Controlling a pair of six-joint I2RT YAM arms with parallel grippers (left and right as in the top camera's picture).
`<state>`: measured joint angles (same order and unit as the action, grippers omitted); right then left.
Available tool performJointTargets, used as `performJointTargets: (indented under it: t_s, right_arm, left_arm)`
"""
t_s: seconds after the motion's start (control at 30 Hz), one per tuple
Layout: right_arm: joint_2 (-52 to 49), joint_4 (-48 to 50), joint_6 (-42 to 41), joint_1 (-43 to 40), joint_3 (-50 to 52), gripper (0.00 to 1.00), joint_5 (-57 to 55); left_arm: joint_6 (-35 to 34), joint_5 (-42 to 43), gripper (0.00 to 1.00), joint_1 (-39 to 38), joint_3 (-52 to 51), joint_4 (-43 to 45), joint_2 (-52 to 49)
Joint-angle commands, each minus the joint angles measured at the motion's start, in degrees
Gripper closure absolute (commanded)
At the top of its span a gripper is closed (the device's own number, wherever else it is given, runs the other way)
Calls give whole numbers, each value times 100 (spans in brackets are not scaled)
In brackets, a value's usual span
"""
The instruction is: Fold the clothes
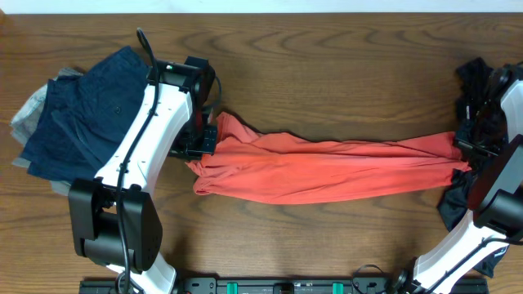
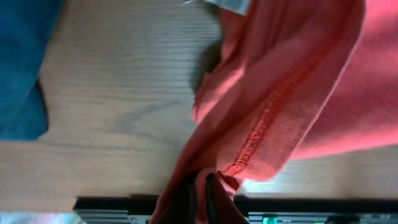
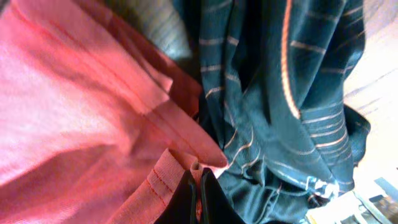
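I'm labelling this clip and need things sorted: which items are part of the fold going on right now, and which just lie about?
In use: red garment, left gripper and right gripper, each pinching one end.

Lying about: navy clothes, grey cloth at their edge, dark striped garment.

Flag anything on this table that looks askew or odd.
The red garment, pinched at its ends by the left claw and right claw, is stretched out in a broad, folded band. A dark striped garment lies crumpled right beside the right claw.
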<state>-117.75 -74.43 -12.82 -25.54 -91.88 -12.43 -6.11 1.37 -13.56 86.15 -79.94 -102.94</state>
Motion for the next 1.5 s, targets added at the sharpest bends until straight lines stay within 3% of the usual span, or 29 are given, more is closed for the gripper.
performJointTargets:
  t_s: [0.0,0.13,0.4,0.5,0.6,0.9,1.13,1.47]
  right_arm:
    - [0,138,-131,-96,17,99,-63]
    - [0,422,133,-96,17,99,531]
    - [0,520,175,-76,20,98,514]
    - [0,411,179,-81,20,76,514]
    - [0,372,179,-81,20,75,518]
    - [0,350,177,-74,26,75,542]
    - [0,433,177,-74,166,75,566]
    - [0,527,330,-63,271,70,844]
  left_arm:
    - [-673,-295,94,31,-61,-131,72]
    - [-667,-39,94,17,-66,-404,74]
    - [-621,-33,94,20,-68,-1001,74]
    - [-621,-31,94,4,-68,-977,74]
    - [-570,-31,94,-4,-66,-868,74]
    - [-378,-31,93,-367,-66,509,83]
    - [131,-33,93,-1233,-66,1681,70]
    - [181,-31,90,-2063,-66,2380,-243]
